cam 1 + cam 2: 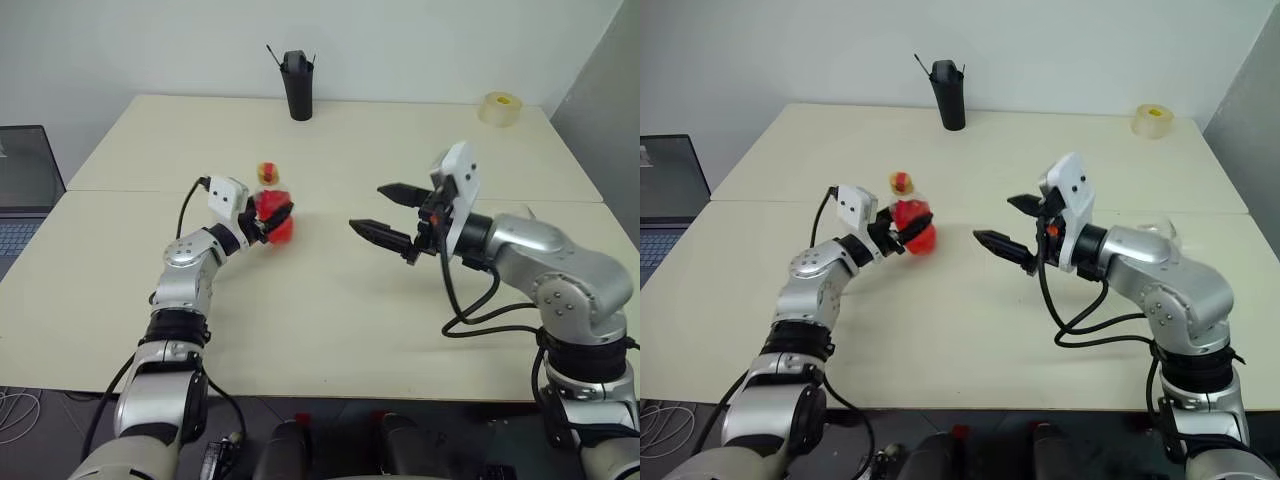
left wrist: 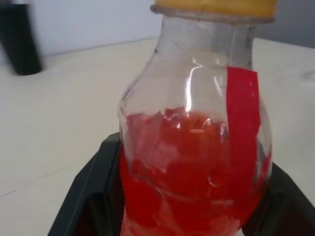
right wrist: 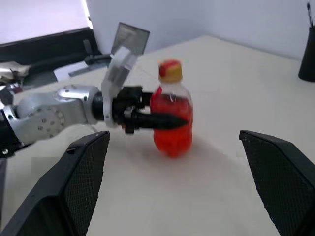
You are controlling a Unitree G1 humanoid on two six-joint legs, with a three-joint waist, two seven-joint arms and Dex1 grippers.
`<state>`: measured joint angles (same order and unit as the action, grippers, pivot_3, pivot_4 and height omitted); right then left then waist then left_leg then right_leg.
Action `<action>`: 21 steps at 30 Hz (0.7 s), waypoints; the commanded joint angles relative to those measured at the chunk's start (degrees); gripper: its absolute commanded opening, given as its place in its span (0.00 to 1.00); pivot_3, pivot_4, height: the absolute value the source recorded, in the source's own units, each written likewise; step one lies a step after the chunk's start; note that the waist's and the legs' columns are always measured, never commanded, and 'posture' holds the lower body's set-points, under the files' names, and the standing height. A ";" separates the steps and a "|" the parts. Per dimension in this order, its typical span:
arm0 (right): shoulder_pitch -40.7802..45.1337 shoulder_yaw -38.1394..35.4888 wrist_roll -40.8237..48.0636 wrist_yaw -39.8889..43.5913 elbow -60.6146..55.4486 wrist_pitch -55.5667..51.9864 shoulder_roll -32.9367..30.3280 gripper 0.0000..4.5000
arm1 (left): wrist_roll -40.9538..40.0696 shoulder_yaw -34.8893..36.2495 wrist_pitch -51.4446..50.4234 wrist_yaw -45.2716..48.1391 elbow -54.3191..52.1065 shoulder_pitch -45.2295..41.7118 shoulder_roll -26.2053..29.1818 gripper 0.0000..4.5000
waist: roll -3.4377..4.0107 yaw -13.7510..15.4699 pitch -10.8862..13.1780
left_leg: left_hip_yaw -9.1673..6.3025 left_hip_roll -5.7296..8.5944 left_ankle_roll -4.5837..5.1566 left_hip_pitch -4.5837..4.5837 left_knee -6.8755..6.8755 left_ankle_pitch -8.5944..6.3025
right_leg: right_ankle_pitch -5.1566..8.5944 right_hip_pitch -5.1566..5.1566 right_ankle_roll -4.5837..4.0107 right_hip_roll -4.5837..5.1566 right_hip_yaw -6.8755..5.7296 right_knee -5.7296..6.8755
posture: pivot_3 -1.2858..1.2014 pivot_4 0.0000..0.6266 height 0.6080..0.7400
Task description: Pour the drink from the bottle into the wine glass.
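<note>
From my feed: two cream tables (image 1: 330, 330) butted together, seam running across. Plain white wall (image 1: 400, 40) behind. Grey panel (image 1: 610, 110) at far right. Laptop (image 1: 25, 190) on a surface off the left edge. Light is even, soft, no hard glare.

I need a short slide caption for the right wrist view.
Left hand closes around the bottle of red drink, still capped.

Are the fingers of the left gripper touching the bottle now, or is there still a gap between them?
Touching. In the right wrist view the left gripper has a black finger lying flat across the bottle; in the left wrist view both fingers hug its sides.
</note>
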<state>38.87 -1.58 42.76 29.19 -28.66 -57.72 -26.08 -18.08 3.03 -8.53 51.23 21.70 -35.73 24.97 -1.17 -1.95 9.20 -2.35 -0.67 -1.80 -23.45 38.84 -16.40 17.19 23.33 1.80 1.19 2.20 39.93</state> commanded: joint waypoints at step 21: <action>0.86 -0.05 11.30 -14.03 -6.66 -8.32 0.94 1.00 | -8.36 -6.44 -10.24 7.82 -25.40 7.49 -1.95 0.53 | 0.01 0.00 0.00 | -0.09 -0.01 0.16 0.00 0.03 -0.09 | 0.00 -0.05 -0.01 0.00 0.04 -0.01 | 0.52 0.24 1.00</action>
<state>39.29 -0.92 54.39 15.70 -34.45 -67.38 -25.30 -24.79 -4.27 -19.53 58.63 -0.52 -27.72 23.06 -1.16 -1.95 9.20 -2.44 -0.67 -1.65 -23.45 38.87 -16.48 17.19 23.28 1.79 1.19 2.25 39.92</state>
